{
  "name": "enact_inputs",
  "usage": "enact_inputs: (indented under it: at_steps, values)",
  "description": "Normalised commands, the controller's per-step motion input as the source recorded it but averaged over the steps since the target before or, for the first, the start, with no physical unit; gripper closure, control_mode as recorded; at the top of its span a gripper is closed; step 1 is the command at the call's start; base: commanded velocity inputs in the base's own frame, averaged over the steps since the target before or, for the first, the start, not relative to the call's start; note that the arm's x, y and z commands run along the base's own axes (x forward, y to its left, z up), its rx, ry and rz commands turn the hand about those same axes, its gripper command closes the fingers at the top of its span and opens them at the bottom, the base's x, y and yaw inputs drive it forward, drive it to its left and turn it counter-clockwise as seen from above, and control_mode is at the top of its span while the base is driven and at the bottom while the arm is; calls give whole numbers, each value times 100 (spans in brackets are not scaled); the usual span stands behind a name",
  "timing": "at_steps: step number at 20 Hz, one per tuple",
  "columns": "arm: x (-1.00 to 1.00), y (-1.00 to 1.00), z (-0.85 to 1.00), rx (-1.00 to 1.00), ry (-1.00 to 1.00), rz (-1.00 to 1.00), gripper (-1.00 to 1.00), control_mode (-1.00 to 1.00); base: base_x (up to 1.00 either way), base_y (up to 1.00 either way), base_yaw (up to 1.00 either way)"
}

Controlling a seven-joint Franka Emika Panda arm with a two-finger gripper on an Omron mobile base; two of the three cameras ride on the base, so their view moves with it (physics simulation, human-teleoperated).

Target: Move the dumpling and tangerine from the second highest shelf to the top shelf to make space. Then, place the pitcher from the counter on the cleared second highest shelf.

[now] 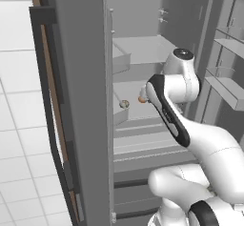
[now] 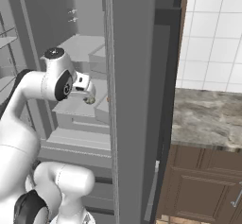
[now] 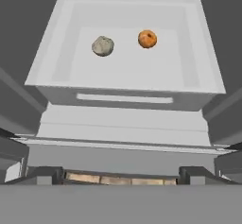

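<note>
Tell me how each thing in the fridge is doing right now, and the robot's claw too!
dumpling: lying on the second highest shelf, not held.
tangerine: lying beside the dumpling, apart from it, not held.
second highest shelf: still carrying both.
top shelf: nothing seen on it.
fridge door: open.
claw: open, holding nothing, back from the shelf.

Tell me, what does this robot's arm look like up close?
The arm is made of smooth, glossy white rounded segments, thick like bent pipes. Dark black bands mark its joints, one long black strip runs along a segment, and a round dark cap tops one joint. The gripper ends in two small dark finger tips. No loose cables show.
</note>
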Motion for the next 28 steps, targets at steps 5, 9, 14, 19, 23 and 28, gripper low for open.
enact_inputs:
  at_steps: [5, 9, 14, 19, 23, 28]
  values:
    - [13, 14, -52, 0, -15, 0, -100, -100, 0, 0, 0]
    - [30, 23, -13, 0, -7, 0, -100, -100, 0, 0, 0]
    - [42, 8, 0, 0, -1, 0, -100, -100, 0, 0, 0]
    - [44, 3, -1, 0, 0, 0, -100, -100, 0, 0, 0]
    - [42, 15, -20, 0, 0, 0, -100, -100, 0, 0, 0]
    - [36, 20, -30, 0, 0, 0, -100, -100, 0, 0, 0]
